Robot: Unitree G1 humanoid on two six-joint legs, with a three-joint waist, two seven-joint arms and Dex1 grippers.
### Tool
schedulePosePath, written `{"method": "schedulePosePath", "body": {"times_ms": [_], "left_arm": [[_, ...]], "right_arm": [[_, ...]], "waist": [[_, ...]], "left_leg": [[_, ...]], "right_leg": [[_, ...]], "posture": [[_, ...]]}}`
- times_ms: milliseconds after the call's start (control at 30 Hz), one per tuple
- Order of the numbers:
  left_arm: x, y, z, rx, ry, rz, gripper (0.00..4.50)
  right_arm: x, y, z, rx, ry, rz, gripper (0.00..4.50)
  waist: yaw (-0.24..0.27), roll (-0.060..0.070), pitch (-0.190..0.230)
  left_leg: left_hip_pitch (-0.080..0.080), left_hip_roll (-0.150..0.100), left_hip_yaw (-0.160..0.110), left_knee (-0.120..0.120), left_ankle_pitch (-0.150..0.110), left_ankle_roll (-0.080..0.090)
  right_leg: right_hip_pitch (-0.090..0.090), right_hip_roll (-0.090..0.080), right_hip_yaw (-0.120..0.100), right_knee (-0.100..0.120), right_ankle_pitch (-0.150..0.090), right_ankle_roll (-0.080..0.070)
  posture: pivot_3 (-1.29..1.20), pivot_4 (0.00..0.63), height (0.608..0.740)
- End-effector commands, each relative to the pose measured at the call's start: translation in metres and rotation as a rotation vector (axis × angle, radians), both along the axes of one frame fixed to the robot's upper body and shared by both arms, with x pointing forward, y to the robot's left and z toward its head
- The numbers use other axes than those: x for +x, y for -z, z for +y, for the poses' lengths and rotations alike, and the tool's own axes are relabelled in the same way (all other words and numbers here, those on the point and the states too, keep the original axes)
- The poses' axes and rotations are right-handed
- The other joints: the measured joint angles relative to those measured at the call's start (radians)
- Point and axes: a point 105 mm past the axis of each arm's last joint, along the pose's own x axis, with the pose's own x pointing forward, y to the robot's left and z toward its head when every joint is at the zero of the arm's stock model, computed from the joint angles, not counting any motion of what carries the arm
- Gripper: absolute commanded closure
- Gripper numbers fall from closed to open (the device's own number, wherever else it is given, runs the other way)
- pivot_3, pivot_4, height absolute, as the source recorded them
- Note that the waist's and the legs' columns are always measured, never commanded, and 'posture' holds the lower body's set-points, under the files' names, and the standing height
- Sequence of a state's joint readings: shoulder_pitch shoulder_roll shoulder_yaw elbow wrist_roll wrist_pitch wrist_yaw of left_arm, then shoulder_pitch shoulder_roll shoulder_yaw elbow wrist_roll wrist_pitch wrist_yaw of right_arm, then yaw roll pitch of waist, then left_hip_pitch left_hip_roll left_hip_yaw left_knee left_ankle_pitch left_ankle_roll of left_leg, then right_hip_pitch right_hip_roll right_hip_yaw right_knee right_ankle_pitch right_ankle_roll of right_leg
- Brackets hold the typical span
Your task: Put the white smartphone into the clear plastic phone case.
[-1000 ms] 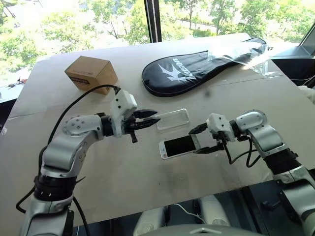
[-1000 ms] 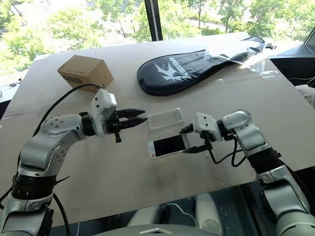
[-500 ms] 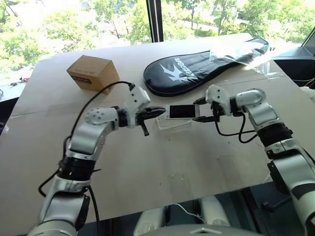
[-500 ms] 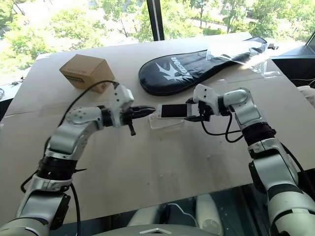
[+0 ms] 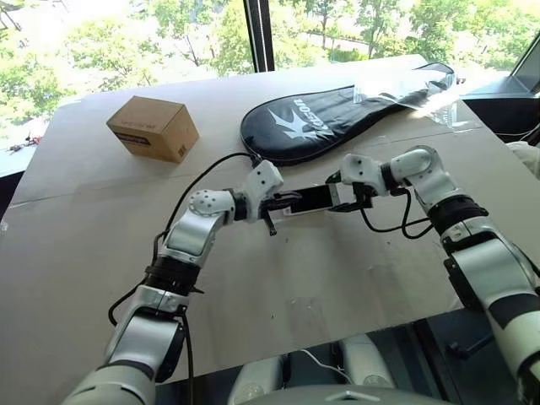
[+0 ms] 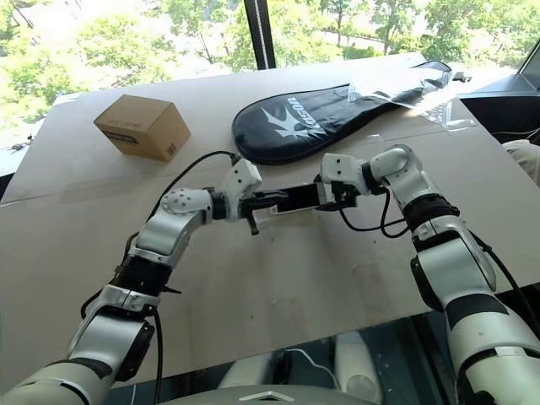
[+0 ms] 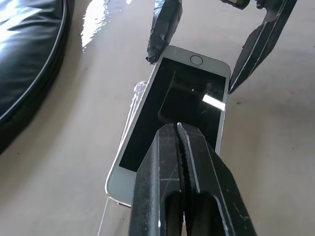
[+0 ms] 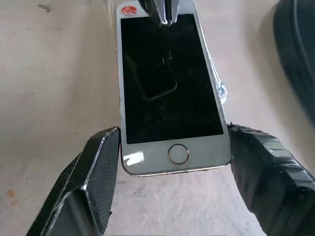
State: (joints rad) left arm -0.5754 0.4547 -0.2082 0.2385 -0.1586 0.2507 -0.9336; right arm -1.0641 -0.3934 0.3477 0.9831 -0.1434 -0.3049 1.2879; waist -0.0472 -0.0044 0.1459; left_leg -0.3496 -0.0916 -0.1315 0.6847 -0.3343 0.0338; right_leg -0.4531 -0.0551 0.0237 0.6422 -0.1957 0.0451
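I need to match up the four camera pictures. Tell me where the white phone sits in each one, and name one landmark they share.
Left eye view: the white phone lies mid-table, between the two grippers, in front of the black racket bag.
Right eye view: mid-table again, between the grippers.
Left wrist view: centre, home button far from the camera.
Right wrist view: centre, home button close to the camera.
Shared landmark: the black racket bag.

The black racket cover (image 5: 337, 114) carries a white bird-like logo and white lettering, seemingly a brand name, too small to read. The cardboard box (image 5: 153, 128) bears an unreadable dark label.
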Motion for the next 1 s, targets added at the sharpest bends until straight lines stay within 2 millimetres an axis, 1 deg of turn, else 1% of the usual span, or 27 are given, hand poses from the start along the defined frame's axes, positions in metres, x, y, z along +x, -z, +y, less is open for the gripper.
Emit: {"method": "schedulePosePath", "body": {"times_ms": [33,167,300,400,467,567,600,633,833,933,1000], "left_arm": [[-0.001,0.005,0.004,0.023,-0.012,-0.010,4.44],[0.001,0.016,0.010,0.050,-0.055,0.010,4.44],[0.000,0.026,0.012,0.068,-0.074,0.035,4.44],[-0.001,0.033,0.012,0.083,-0.079,0.047,4.44],[-0.004,0.036,0.010,0.075,-0.071,0.062,4.44],[-0.008,0.039,0.007,0.072,-0.062,0.071,4.50],[-0.009,0.040,0.006,0.069,-0.061,0.073,4.50],[-0.010,0.041,0.005,0.067,-0.057,0.078,4.50],[-0.012,0.044,0.003,0.063,-0.050,0.092,4.50],[-0.014,0.047,0.003,0.070,-0.044,0.097,4.50],[-0.014,0.047,0.003,0.068,-0.043,0.099,4.50]], "right_arm": [[-0.003,-0.003,0.005,-0.053,-0.065,-0.015,1.56],[-0.002,-0.007,0.012,-0.047,-0.067,-0.013,1.56],[0.003,-0.010,0.017,-0.045,-0.060,-0.042,1.56],[0.011,-0.020,0.023,-0.011,-0.035,-0.111,1.56],[0.015,-0.025,0.022,0.001,-0.016,-0.145,1.56],[0.017,-0.026,0.018,-0.006,-0.007,-0.157,0.81],[0.017,-0.026,0.017,-0.009,-0.002,-0.166,0.39],[0.018,-0.026,0.015,-0.009,0.000,-0.172,0.06],[0.017,-0.031,0.007,0.013,0.009,-0.153,0.06],[0.016,-0.028,0.001,-0.006,0.018,-0.127,0.06],[0.016,-0.024,0.000,0.002,0.035,-0.116,0.06]], "waist": [[0.001,0.000,0.000],[0.001,0.000,0.000],[0.001,0.000,-0.001],[0.001,0.001,-0.001],[0.000,0.001,-0.001],[0.001,0.002,-0.001],[0.002,0.002,-0.002],[0.003,0.002,-0.002],[0.005,0.003,-0.002],[0.005,0.003,-0.002],[0.005,0.003,-0.003]], "left_leg": [[0.000,0.000,0.000,0.000,0.000,0.000],[0.000,0.000,0.000,0.001,0.000,0.000],[0.001,0.000,0.000,0.001,0.000,0.000],[0.001,0.000,0.000,0.001,0.000,0.000],[0.001,0.000,0.000,0.001,0.000,0.000],[0.001,0.000,0.000,0.001,0.000,0.000],[0.001,0.000,0.000,0.001,0.000,0.000],[0.001,0.000,0.000,0.001,0.000,0.000],[0.002,0.000,0.000,0.001,0.000,0.000],[0.002,0.000,-0.001,0.001,0.000,0.000],[0.003,0.000,-0.001,0.001,0.000,0.000]], "right_leg": [[0.000,0.000,0.000,0.000,0.000,0.000],[0.000,0.000,0.000,0.001,0.000,0.000],[0.000,0.000,0.000,0.001,0.000,0.000],[0.000,0.000,0.000,0.001,0.000,0.000],[0.000,0.000,0.000,0.002,0.000,0.000],[0.001,0.000,0.000,0.002,0.000,0.000],[0.001,0.000,0.000,0.002,0.000,0.000],[0.001,0.000,0.000,0.002,0.000,0.000],[0.003,0.000,0.000,0.002,0.000,0.000],[0.004,0.000,0.000,0.002,0.000,0.000],[0.004,0.000,0.000,0.002,0.000,0.000]], "posture": [[0.00,0.150,0.740],[0.00,0.150,0.740],[0.00,0.150,0.740],[0.00,0.150,0.740],[0.00,0.150,0.740],[0.00,0.150,0.740],[0.00,0.150,0.740],[0.00,0.150,0.740],[0.00,0.150,0.740],[0.00,0.150,0.740],[0.00,0.150,0.740]]}}
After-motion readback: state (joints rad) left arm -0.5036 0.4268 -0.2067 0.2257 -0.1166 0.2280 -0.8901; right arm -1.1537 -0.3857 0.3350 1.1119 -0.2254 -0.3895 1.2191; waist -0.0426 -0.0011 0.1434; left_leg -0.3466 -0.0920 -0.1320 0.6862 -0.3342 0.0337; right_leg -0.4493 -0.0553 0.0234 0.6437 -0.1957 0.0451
